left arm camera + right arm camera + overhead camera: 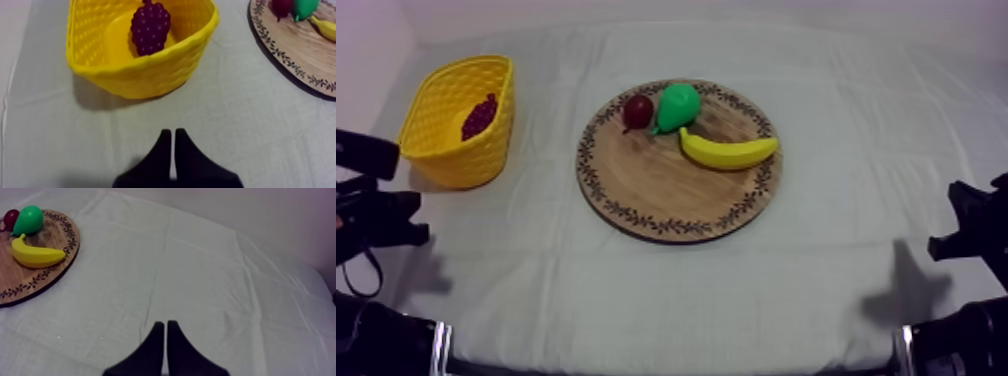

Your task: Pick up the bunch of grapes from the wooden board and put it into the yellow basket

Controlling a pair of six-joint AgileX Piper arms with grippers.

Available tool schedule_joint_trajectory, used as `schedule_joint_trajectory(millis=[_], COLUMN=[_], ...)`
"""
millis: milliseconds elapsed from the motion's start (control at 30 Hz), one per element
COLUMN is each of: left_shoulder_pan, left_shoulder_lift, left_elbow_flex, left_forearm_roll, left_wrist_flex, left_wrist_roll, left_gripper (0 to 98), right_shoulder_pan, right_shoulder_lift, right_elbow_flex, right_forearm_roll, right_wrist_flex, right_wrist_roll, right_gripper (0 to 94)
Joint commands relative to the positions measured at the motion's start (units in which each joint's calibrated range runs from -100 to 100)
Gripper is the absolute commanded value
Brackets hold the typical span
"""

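Lying inside the yellow basket point(464, 165), the bunch of grapes point(479, 116) sits below the rim, a dark purple cluster against the woven yellow wall. The basket stands at the left side of the counter point(856, 120), on the grey-white cloth, well apart from the round wooden board point(666, 190) near the middle.

Three toy fruits are on the board. The small red fruit point(637, 111) and the green pear point(678, 106) sit side by side and touching near the board's far rim. The yellow banana point(728, 151) lies just beside the pear, towards the board's right rim, its curve open to the far side.

The left tool point(172, 132) is closed on nothing, its two black fingers lying together as a narrow wedge. It points at the basket from over bare cloth, near the basket but not touching it.

The right tool point(165, 324) is likewise closed and empty, fingers pressed together. It hangs over bare cloth to the right of the board, well apart from it.

In the top view both arms sit low at their own sides of the counter.
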Motion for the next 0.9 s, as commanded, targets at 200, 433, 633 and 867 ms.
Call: schedule_joint_trajectory(millis=[200, 433, 633, 867], left_shoulder_pan=[0.7, 1.3, 1.7, 2.9], left_shoulder_lift=[-16.4, -23.0, -26.8, -30.5], left_elbow_flex=[4.5, 6.5, 7.3, 7.8], left_forearm_roll=[-0.44, -0.90, -1.58, -3.08], left_wrist_flex=[1.8, -0.1, -1.6, -2.6], left_wrist_roll=[2.0, 2.3, 1.5, 1.8], left_gripper=[0.0, 0.0, 0.0, 0.0], right_shoulder_pan=[0.0, 0.0, 0.0, 0.0], right_shoulder_lift=[0.0, 0.0, 0.0, 0.0], right_elbow_flex=[0.0, 0.0, 0.0, 0.0], right_forearm_roll=[0.0, 0.0, 0.0, 0.0], right_wrist_flex=[0.1, 0.1, 0.1, 0.1], right_wrist_roll=[0.0, -0.1, -0.1, 0.0], right_gripper=[0.3, 0.3, 0.3, 0.3])
